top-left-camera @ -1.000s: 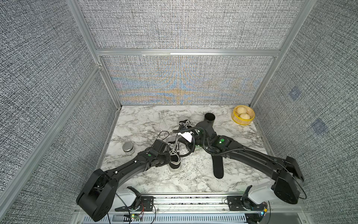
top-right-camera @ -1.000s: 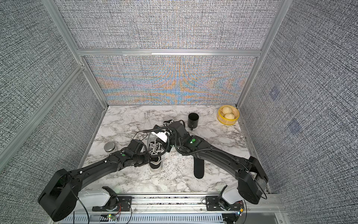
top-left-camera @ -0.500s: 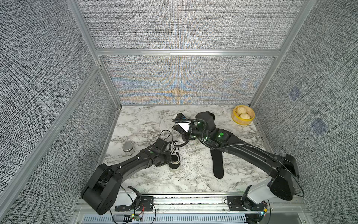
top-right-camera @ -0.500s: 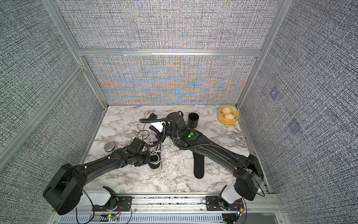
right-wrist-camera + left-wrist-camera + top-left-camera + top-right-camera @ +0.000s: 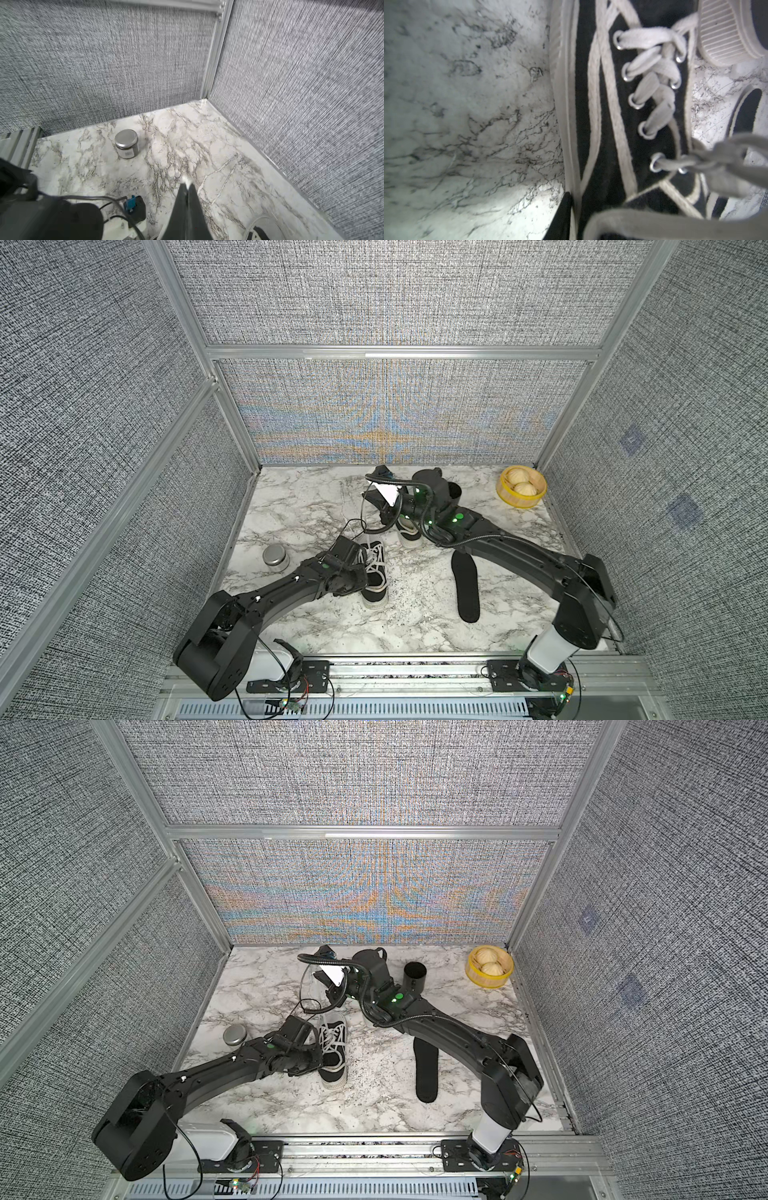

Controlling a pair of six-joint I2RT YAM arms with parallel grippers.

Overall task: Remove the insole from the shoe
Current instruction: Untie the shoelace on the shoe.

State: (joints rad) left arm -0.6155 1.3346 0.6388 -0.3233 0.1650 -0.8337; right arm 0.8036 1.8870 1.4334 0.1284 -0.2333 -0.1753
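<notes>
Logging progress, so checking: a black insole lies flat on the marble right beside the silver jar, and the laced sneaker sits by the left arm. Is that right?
One thing is wrong. The black insole does lie flat on the marble, but not beside the silver jar. It lies on the other side of the laced sneaker, by the right arm, as both top views show. The sneaker does sit by the left arm.

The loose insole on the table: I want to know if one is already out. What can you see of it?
The insole is a thin, black, foot-shaped piece, matte like foam or fabric. It lies flat on the marble table, outside any shoe, pointing lengthwise toward the back wall. Its far end is hidden behind the right arm. Nothing holds it. The laced shoe sits apart from it.
</notes>
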